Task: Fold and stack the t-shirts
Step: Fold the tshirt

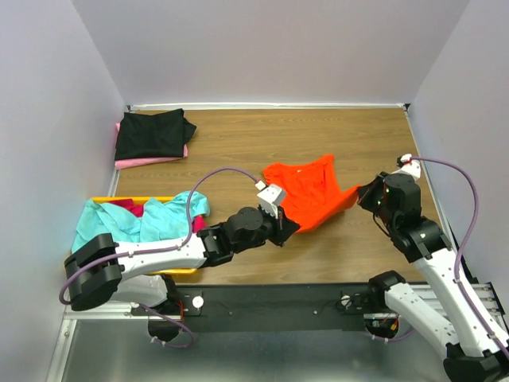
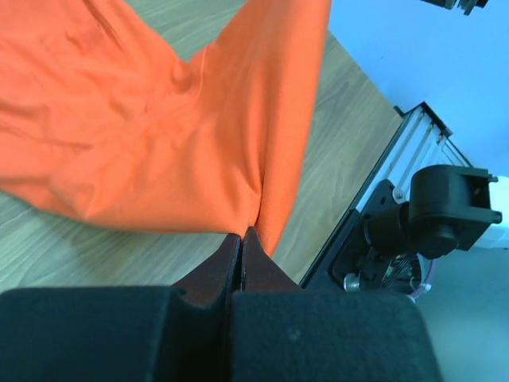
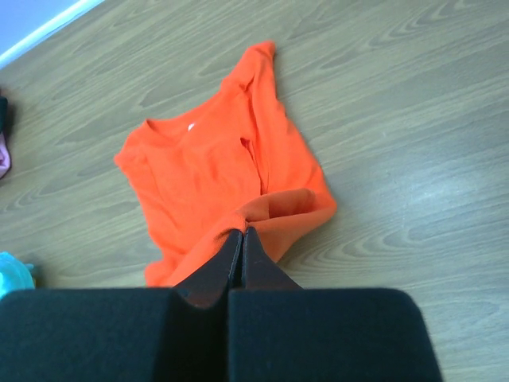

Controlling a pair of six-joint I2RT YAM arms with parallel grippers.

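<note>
The orange t-shirt [image 1: 308, 191] lies near the middle of the counter [image 1: 238, 143]. Its collar end rests on the wood toward the far wall, and its near edge is raised off the surface. That raised edge runs slantwise between the two grippers. The left gripper [image 1: 286, 226] pinches the near-left corner; the right gripper [image 1: 366, 194] pinches the corner to the right, a little farther from the bases. Both grippers are clenched on the cloth: each wrist view shows the fabric gathered to a point at the closed fingertips. From either gripper the body of the shirt extends away toward the far wall, so treat the long axis as running from the held edge to the collar. Expect the next move to let go of the held edge; neither arm is clearly nearer. The black t-shirt [image 1: 151, 132] lies on the pale pink t-shirt [image 1: 151, 161] in the far-left corner, well apart. The teal t-shirt [image 1: 135, 221] and magenta t-shirt [image 1: 131, 209] rest in the yellow tray [image 1: 181, 271].
</note>
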